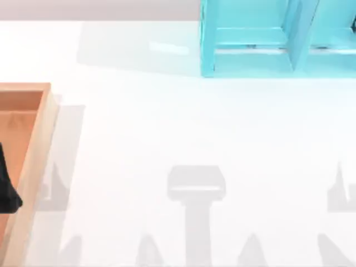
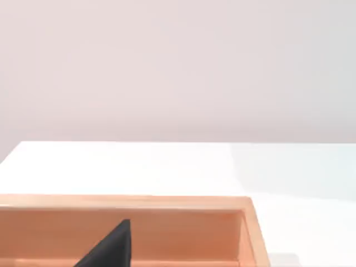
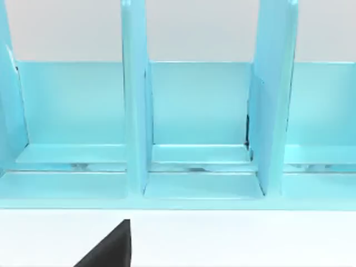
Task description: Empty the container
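Observation:
The container is a shallow wooden box with a light tan rim and an orange-brown inside. It lies at the table's left edge and is cut off by the top view's border. My left gripper is a black shape over the container's inside, near its right wall. In the left wrist view, a dark tip of the left gripper hangs in front of the container's far wall. A dark tip of my right gripper sits over the white table, facing the shelf unit.
A turquoise shelf unit with upright dividers stands at the table's back right, and its open compartments face the right wrist camera. White table spreads between the container and the shelf, with grey arm shadows near the front.

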